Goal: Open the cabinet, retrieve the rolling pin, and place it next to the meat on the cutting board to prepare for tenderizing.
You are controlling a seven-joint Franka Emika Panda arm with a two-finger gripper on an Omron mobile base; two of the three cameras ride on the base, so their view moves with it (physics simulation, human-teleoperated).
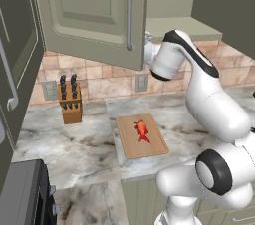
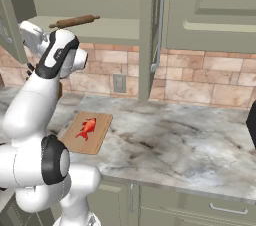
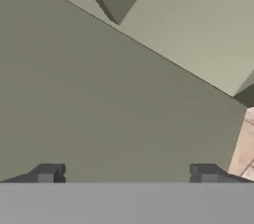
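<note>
From the left base view, the cabinet (image 1: 94, 10) has its left door only partly open, which still blocks part of the shelf. The arm bends up behind that door's edge. Below, the meat (image 1: 142, 130) lies in the middle of the cutting board (image 1: 130, 147) on the marble surface (image 1: 74, 144), leaving bare wood on either side for something to be set down. A knife block (image 1: 70, 99) stands well apart by the wall.

From the right base view, the rolling pin (image 2: 74, 21) lies on the cabinet's bottom shelf, just above the wrist, not yet touched.

In the hand view, the hand (image 3: 126, 173) faces a flat green cabinet panel, its fingers wide apart and holding nothing, seemingly ready to push the left door further open.
</note>
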